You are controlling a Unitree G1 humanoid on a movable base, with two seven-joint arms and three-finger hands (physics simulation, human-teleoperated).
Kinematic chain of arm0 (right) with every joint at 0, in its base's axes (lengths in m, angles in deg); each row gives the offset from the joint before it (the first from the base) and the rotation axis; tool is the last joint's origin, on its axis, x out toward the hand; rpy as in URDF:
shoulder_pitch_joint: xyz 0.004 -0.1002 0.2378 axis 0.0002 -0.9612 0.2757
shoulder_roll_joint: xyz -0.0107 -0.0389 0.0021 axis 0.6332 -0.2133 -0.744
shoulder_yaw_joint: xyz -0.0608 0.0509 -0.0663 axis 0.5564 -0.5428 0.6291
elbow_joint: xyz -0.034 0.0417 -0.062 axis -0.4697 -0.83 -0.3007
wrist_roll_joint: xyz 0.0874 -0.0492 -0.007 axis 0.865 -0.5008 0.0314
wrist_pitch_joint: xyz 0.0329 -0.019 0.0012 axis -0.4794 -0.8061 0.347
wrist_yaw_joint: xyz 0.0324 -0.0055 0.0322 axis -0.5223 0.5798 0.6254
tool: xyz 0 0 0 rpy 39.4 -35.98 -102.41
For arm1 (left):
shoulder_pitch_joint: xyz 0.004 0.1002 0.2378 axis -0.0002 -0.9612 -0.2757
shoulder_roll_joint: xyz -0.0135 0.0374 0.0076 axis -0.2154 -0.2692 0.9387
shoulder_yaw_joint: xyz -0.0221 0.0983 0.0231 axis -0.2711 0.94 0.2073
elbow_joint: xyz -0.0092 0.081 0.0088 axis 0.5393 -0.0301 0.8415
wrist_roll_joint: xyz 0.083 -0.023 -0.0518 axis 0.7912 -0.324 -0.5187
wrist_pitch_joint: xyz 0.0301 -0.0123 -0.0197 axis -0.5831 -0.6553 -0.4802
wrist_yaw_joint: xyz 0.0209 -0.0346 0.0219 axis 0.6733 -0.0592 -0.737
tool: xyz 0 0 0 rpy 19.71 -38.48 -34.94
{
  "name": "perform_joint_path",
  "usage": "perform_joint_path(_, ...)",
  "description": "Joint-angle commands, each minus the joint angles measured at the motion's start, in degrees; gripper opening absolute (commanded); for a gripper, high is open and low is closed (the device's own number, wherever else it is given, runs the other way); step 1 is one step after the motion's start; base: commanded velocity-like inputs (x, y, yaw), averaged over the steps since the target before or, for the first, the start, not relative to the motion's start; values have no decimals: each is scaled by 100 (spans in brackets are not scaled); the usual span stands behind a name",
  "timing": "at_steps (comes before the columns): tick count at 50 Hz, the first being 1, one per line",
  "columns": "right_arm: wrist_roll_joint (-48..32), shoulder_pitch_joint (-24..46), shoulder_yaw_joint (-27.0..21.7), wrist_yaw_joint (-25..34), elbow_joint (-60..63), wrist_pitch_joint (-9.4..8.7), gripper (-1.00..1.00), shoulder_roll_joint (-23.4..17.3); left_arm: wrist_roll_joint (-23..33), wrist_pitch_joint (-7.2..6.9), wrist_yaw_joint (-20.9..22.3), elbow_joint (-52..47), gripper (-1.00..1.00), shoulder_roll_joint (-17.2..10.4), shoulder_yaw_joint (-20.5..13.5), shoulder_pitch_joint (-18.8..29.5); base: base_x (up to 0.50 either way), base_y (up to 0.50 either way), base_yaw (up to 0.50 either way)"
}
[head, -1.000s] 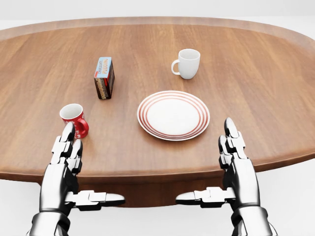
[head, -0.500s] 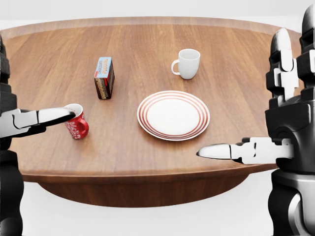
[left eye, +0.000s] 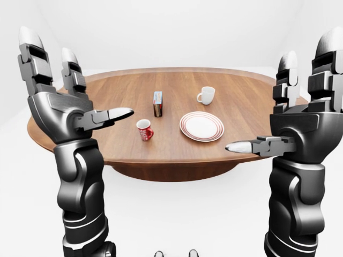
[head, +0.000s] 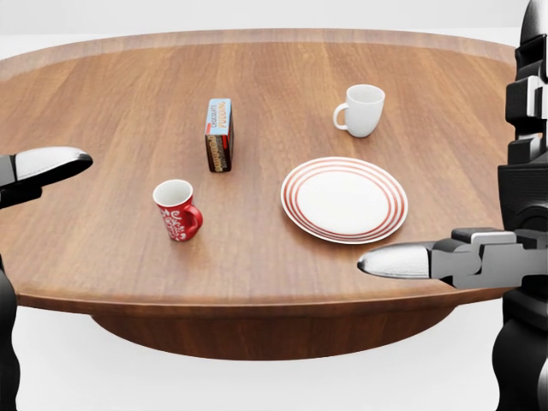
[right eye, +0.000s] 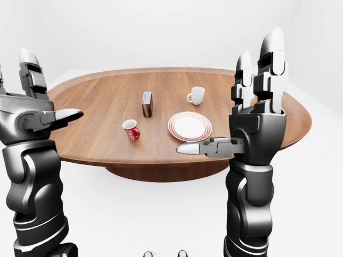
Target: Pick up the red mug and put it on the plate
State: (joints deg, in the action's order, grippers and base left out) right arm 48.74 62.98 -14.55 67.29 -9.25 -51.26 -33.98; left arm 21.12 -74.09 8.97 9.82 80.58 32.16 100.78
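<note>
No step of the task is complete: the red mug (head: 177, 210) stands upright on the table (head: 103, 111), well apart from and to the left of the plate (head: 344, 199), while my left hand (left eye: 59, 101) and right hand (left eye: 303, 115) are raised, fingers spread, grasping nothing.
</note>
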Motion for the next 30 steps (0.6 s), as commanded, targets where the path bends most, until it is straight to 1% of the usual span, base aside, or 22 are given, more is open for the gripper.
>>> perform_joint_path(1, -1, -11, -22, 51, 69, 0, 100, -13, -50, 0, -44, 29, 98, -42, -28, 51, 0, 50, 0)
perform_joint_path(13, -5, 10, -14, 52, 123, 0, 100, -8, -53, 0, -32, 17, 98, -56, -27, 39, 0, 50, 0)
perform_joint_path(14, 14, 40, -64, 6, 61, 0, 100, -4, -75, 0, -42, 80, 98, -77, -56, 122, 0, 0, 0)
perform_joint_path(30, 63, 44, -47, -21, 47, 0, 100, -27, -95, 0, -44, 141, 98, -114, -75, 126, 0, 0, 0)
